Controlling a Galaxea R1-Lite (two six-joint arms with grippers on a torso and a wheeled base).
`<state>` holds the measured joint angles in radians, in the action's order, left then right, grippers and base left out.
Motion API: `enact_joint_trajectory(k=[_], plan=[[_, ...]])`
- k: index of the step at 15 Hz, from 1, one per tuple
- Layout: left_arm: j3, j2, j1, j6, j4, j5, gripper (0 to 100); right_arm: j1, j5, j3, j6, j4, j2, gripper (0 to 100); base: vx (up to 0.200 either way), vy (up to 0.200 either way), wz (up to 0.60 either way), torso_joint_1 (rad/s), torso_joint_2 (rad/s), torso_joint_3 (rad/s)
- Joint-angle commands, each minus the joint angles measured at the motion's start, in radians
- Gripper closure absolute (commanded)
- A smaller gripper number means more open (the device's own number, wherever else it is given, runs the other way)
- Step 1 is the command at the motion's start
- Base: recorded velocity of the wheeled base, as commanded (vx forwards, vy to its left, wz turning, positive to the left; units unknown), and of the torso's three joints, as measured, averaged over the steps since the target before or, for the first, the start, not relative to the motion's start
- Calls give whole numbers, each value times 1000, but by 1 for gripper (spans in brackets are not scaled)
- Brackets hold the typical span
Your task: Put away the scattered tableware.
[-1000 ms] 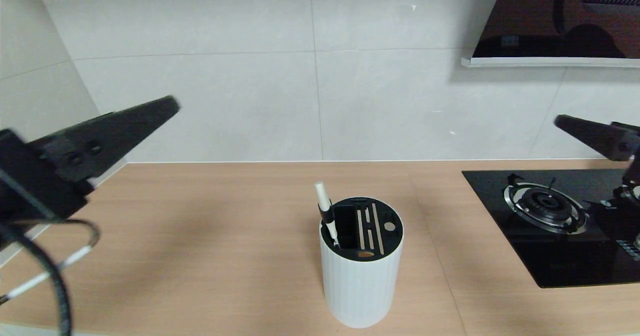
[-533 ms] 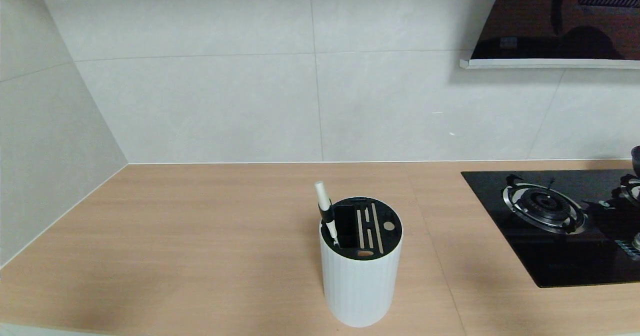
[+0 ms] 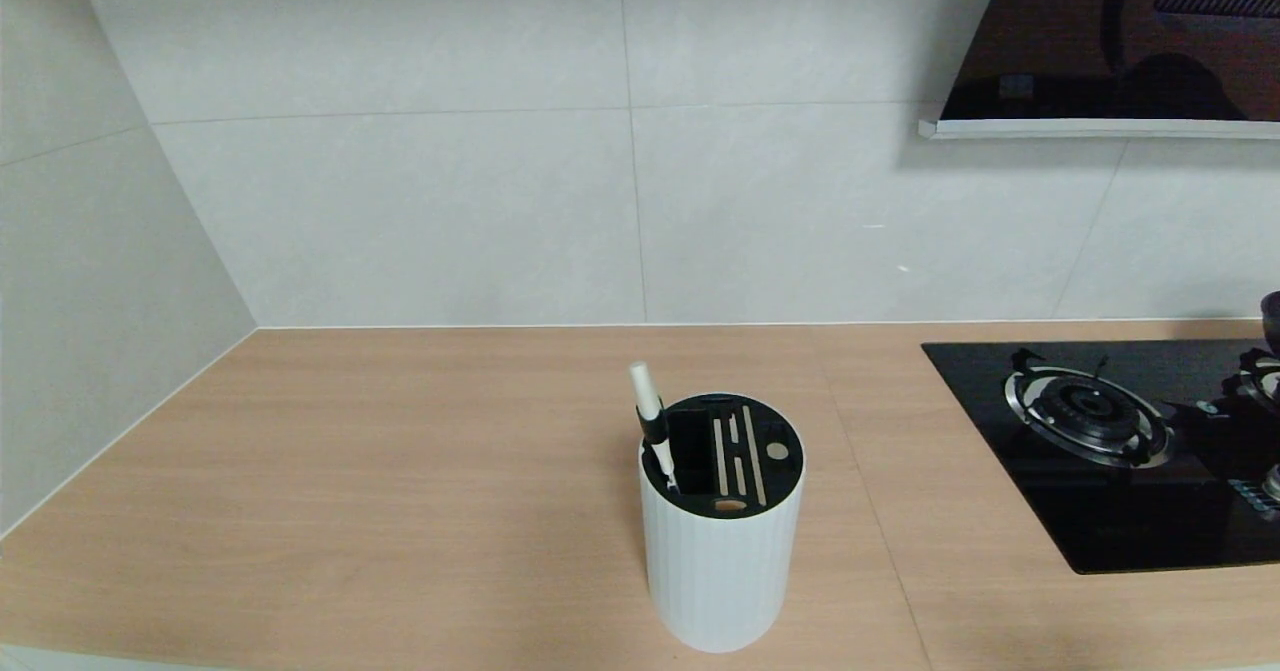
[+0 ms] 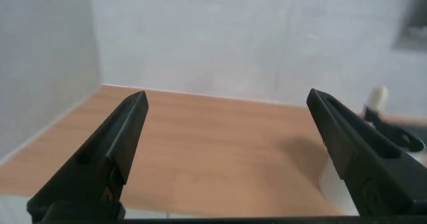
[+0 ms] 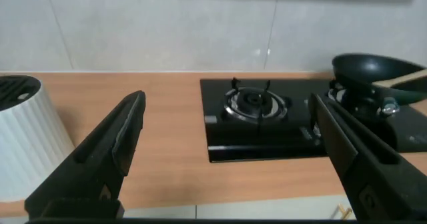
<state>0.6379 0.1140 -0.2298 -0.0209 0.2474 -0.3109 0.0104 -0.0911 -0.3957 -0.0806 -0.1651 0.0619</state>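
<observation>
Our left hand (image 4: 227,99) and right hand (image 5: 227,99) are both spread apart, empty. The utensil (image 3: 648,406) stands in the holder (image 3: 722,541) on the desk (image 3: 400,471); we'd steer any move wide of it, lest it tip.

Left gripper (image 4: 227,99): two matte black fingers (image 4: 100,164), hard plastic look, long wedge shape. They are broad at the base and taper to blunt, squared tips. Faces are flat with bevelled edges, and one finger has a small notch low down. Right gripper (image 5: 226,99): same matte black tapered fingers (image 5: 363,164), angular bevels, faint grey sheen along the inner faces.
</observation>
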Motion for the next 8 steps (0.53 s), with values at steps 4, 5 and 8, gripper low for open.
enact_joint_trajectory(k=[4,5,8], plan=[[-162,-43,193,122,42,12,0,-9,45,196,5,79,-62,0,0,0,0,0,0,0],[-247,-106,228,136,29,39,0,-9,45,241,2,137,-62,0,0,0,0,0,0,0],[-535,-114,230,102,-178,85,0,-9,47,370,2,214,-62,0,0,0,0,0,0,0]])
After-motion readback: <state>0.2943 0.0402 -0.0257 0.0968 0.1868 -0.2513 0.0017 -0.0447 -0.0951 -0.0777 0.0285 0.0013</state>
